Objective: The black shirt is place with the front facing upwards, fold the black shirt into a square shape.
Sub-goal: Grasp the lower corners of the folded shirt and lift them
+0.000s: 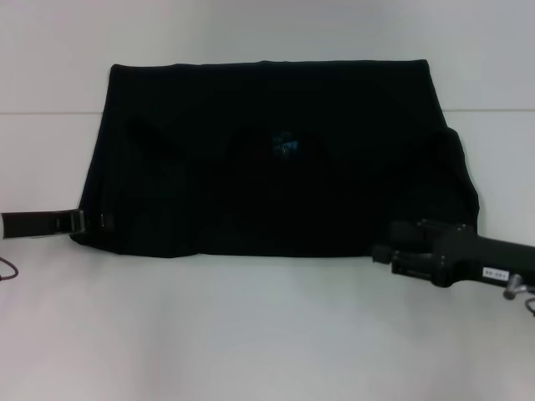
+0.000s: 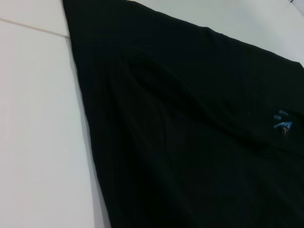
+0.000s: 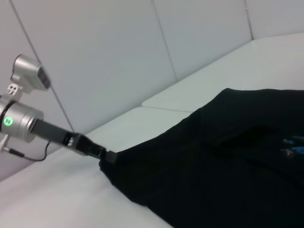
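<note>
While left tool [image 1: 84, 220] touches black shirt [image 1: 276, 159] | right tool [image 1: 384, 251] beside hem

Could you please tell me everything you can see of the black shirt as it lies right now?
The black shirt is plain dark cloth, lying flat on the white table as a wide, roughly rectangular shape, apparently already folded once. A small blue neck label shows near its middle; no chest lettering is visible. Soft creases run across it. The left gripper meets its near left corner, while the right gripper sits by its near right edge.
</note>
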{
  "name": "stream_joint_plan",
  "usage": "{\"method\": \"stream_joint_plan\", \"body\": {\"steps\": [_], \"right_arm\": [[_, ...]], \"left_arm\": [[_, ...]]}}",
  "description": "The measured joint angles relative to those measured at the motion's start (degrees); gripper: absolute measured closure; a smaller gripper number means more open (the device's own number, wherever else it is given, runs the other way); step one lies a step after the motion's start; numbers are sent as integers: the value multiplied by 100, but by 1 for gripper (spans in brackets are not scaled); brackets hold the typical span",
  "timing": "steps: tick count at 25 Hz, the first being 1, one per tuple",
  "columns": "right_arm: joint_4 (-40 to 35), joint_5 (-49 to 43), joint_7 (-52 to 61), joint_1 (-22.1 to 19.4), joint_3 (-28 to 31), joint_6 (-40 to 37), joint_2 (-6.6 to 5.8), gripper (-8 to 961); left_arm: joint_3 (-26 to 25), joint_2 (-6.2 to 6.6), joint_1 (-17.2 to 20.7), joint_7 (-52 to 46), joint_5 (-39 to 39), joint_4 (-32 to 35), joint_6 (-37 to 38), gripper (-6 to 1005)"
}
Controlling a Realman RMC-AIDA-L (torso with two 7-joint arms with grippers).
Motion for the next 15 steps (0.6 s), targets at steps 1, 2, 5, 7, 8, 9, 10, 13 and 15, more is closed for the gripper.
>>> {"method": "stream_joint_plan", "body": {"steps": [1, 2, 5, 7, 8, 9, 10, 13, 15], "right_arm": [[-113, 1, 432, 0, 3, 8, -65, 234], [-113, 1, 432, 0, 3, 8, -65, 234], [-447, -45, 1576, -3, -11, 109, -269, 235], [-710, -259, 2532, 15, -28, 193, -471, 235], [-988, -618, 3427, 77, -29, 211, -667, 236], [-988, -618, 3427, 77, -29, 211, -667, 236], [-1121, -887, 3902, 127, -33, 209, -762, 236], [-1351, -1807, 5456, 346, -33, 311, -1030, 238], [-1358, -2321, 6299, 517, -34, 346, -1149, 241]], "left_arm": [[1, 0, 0, 0, 0, -1, 0, 682], [1, 0, 0, 0, 0, -2, -2, 712], [-16, -2, 0, 0, 0, -4, -8, 825], [-16, 7, 1, 0, -1, -1, 11, 908], [-14, 9, 0, 0, -1, 5, 29, 949], [-14, 9, 1, 0, -1, 14, 57, 949], [-14, 9, 1, 0, -1, 17, 68, 949], [-9, 11, -9, 0, -1, 18, 115, 949], [-2, 18, -16, 0, 0, 8, 141, 949]]}}
